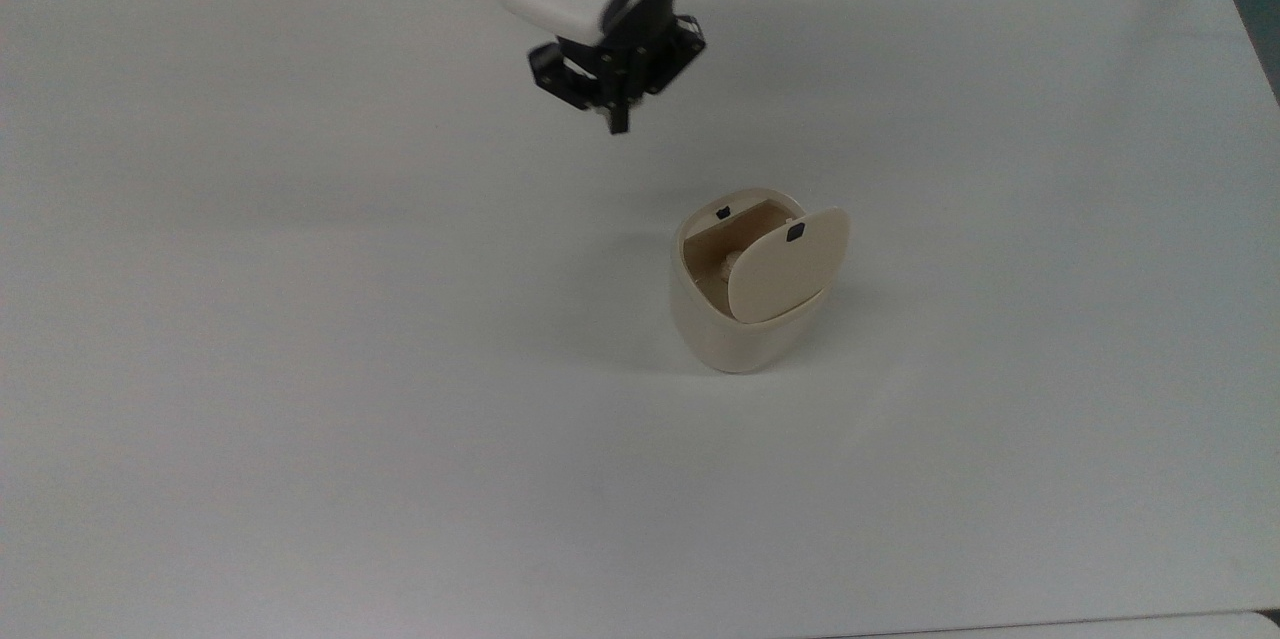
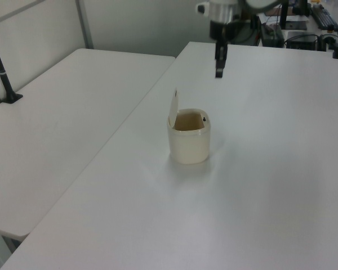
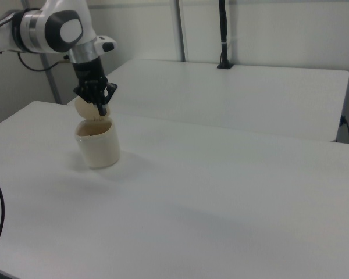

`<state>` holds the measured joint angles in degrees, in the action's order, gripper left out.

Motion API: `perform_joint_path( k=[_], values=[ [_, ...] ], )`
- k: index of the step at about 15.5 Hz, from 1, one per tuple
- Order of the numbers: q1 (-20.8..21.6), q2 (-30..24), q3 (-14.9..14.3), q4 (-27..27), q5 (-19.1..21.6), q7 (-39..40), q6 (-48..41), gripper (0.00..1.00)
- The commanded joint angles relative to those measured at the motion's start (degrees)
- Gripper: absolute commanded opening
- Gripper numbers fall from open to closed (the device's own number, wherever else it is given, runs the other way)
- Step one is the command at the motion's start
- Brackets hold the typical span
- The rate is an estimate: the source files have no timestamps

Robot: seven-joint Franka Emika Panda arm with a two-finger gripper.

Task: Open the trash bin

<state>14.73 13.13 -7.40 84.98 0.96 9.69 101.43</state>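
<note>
One trash bin (image 1: 740, 319) stands off to the side of my gripper (image 1: 618, 124), jaws pressed together, its lid (image 1: 787, 264) upright; I judge withdrawal should avoid knocking it shut.

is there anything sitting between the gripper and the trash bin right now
Nothing visible does. The gripper hangs in the air above bare table, off toward the top view's upper left of the trash bin, with open space between them. The bin's lid stands raised.
</note>
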Motion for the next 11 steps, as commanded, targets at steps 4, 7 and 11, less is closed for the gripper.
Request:
perform_joint_path(
  k=[4,7,11],
  values=[
    [-8.1,-7.8,-0.2,2.0,-3.8,-0.9,-9.6,0.06],
    [-10.2,-9.4,-0.1,2.1,-4.2,-0.9,-10.8,0.14],
    [-10.3,-9.4,-0.1,2.1,-4.3,-0.9,-10.8,0.82]
  ],
)
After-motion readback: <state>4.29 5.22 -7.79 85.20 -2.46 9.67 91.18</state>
